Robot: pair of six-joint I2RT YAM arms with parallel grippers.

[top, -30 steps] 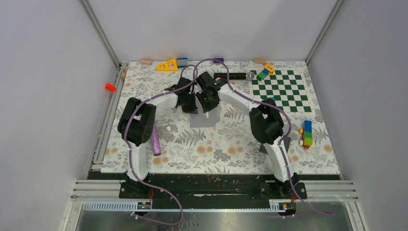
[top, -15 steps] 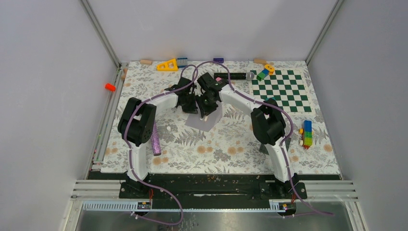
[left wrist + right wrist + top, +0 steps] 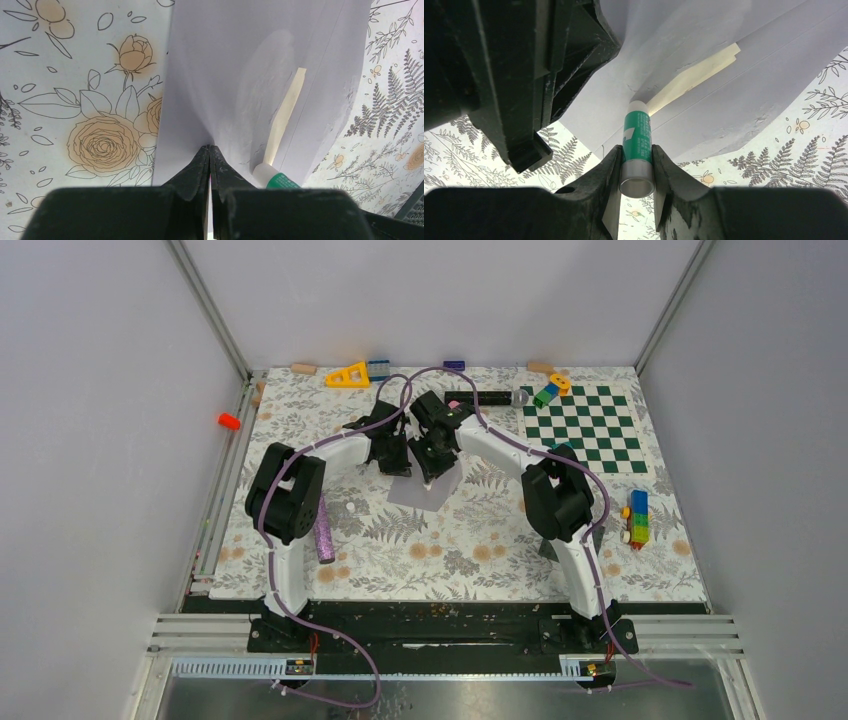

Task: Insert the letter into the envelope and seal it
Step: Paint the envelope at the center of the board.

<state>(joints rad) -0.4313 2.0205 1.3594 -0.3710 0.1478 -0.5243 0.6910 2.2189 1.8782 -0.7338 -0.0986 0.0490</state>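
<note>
Top view: the envelope (image 3: 427, 490) is seen lying light grey on the floral bench (image 3: 470, 550), mid-bench, partly covered by both arms; the grips cannot be read from there. A green-and-white checkerboard (image 3: 585, 430) is shown at right and a pink cylinder (image 3: 323, 530) at left, both well apart from the envelope.

Left wrist view: the left end effector (image 3: 209, 150) is seen pressed with its tips on the flat envelope paper, jaws fully together. A cream strip (image 3: 287, 110) is exposed on the paper.

Right wrist view only: the right end effector (image 3: 636, 156) is seen clamped narrow on a green-and-white glue stick (image 3: 637, 132), its white tip set against the envelope at the near end of the cream strip. The letter cannot be made out in any view.
</note>
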